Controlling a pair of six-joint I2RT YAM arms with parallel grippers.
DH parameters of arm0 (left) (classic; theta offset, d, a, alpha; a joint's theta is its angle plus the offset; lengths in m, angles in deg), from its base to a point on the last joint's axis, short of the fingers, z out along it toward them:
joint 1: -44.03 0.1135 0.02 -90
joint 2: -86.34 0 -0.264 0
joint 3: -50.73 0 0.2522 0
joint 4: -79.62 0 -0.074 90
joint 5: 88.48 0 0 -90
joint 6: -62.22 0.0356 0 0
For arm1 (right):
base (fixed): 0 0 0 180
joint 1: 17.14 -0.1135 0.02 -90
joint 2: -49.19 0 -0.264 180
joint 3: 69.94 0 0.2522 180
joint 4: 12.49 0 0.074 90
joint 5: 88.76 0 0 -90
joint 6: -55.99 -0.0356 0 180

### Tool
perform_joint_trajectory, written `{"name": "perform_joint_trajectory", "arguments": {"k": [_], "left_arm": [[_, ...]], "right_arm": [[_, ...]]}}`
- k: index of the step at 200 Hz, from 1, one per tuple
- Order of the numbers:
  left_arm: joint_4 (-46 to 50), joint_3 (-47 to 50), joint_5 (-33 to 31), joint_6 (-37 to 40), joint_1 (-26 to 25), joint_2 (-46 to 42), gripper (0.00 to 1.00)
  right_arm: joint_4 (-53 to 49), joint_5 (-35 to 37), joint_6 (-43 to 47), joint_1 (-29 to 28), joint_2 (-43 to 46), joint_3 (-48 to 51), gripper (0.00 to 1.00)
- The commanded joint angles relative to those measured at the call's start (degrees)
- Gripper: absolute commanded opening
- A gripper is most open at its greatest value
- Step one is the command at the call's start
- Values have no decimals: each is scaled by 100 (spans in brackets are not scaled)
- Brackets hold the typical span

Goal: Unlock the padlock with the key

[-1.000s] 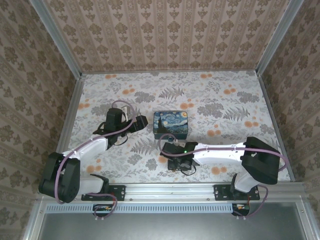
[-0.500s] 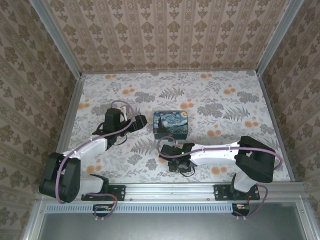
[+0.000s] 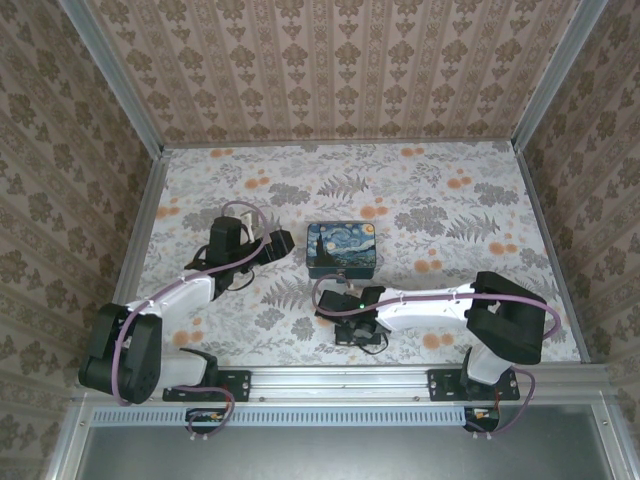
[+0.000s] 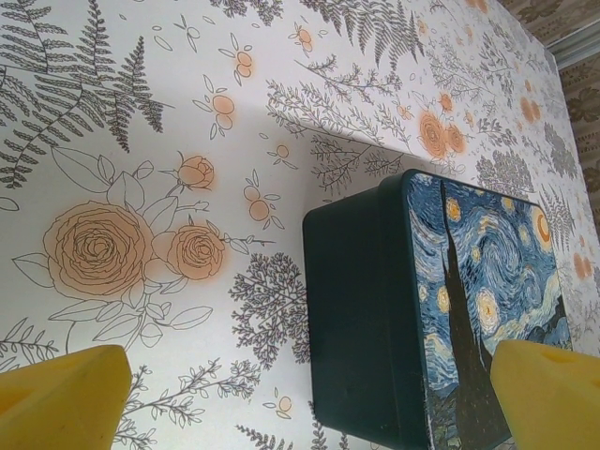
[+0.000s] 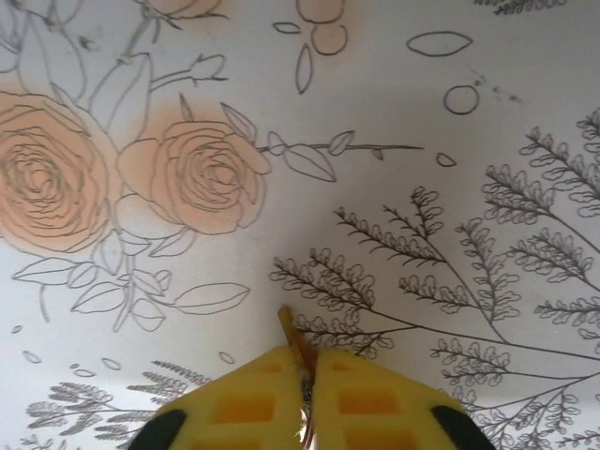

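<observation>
Right wrist view gives the clearest answer: the right gripper (image 5: 305, 364) is fully closed, and the key (image 5: 292, 331) is pinched between its two yellow fingertips (image 5: 242, 398). The key is a thin brownish metal piece. Only its short tip comes out in front of the pads, leaning a little to the left, and the rest is hidden in the seam between them. The tip is above the flowered table (image 5: 450, 56), near a grey fern drawing, and I cannot tell if it touches the cloth.

From the top external camera, the right gripper (image 3: 352, 330) is low over the table (image 3: 450, 220), on the near side of the painted box (image 3: 343, 250) and apart from it. The key is too small to see from there.

On the other side, the left gripper (image 3: 285, 245) is just beside the left wall of the box. In the left wrist view its jaws are wide open and hold nothing: one yellow fingertip (image 4: 61, 398) is at the lower left corner, the other at the lower right, and the left gripper (image 4: 305, 398) has the dark side of the box (image 4: 361, 309) in front of it. The lid with the blue and yellow night sky is closed.
</observation>
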State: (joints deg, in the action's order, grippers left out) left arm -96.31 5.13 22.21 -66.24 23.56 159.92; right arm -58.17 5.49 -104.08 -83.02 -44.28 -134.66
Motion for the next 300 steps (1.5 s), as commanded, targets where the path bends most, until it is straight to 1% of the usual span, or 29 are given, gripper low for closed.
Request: {"name": "perform_joint_trajectory", "arguments": {"k": [1, 17, 37, 57, 87, 98, 116, 145, 159, 166, 191, 203, 208, 220, 234, 255, 261, 281, 300], "left_arm": [[37, 23, 76, -56, 63, 103, 100], [113, -13, 68, -61, 63, 110, 100], [153, -63, 52, -17, 61, 64, 100], [391, -156, -214, 57, 52, -102, 100], [359, -182, -673, -18, 34, -489, 100], [388, -259, -725, -95, 34, -607, 100], [523, -490, -574, -159, 25, -663, 100], [199, -661, -130, -629, -15, -484, 100], [-43, -725, 40, -982, -96, -323, 100], [-180, -749, 94, -1146, -163, -244, 100], [-496, -881, 108, -1669, -471, -13, 98], [-586, -932, 86, -1870, -536, 66, 97], [-590, -958, 57, -1925, -724, 77, 97], [-586, -991, -48, -2002, -827, 69, 97], [-613, -1009, -127, -1961, -934, 27, 97], [-365, -1026, -278, -1832, -994, -92, 98], [-279, -1020, -306, -1781, -995, -123, 98], [-8, -996, -394, -1537, -999, -232, 99], [186, -962, -472, -1352, -990, -310, 99]], "right_arm": [[588, -267, -200, -32, -281, 280, 0], [820, -211, -63, 71, -22, 410, 0], [1101, -172, 298, 343, 470, 493, 0], [1232, -72, 753, 623, 1017, 404, 0], [2009, -481, 1381, 1313, 1569, 344, 0], [2387, -727, 1656, 1610, 1655, 306, 0], [2891, -1043, 2018, 2044, 1709, 227, 0], [3991, -1550, 2138, 2692, 1518, 245, 0], [4373, -1724, 2147, 2918, 1420, 203, 0], [4511, -1809, 2110, 3020, 1206, 177, 0], [4972, -1997, 1959, 3270, 982, 134, 0], [4944, -2041, 1910, 3364, 927, 88, 0], [4942, -2063, 1898, 3396, 924, 90, 0], [4908, -2093, 1874, 3465, 963, 126, 0], [4702, -2119, 1894, 3499, 1116, 197, 0], [4302, -2257, 1955, 3482, 1340, 415, 0], [4180, -2322, 1948, 3469, 1566, 498, 0], [3699, -2570, 2037, 3305, 1792, 763, 0], [3130, -2515, 2187, 2963, 1958, 972, 0]]}}
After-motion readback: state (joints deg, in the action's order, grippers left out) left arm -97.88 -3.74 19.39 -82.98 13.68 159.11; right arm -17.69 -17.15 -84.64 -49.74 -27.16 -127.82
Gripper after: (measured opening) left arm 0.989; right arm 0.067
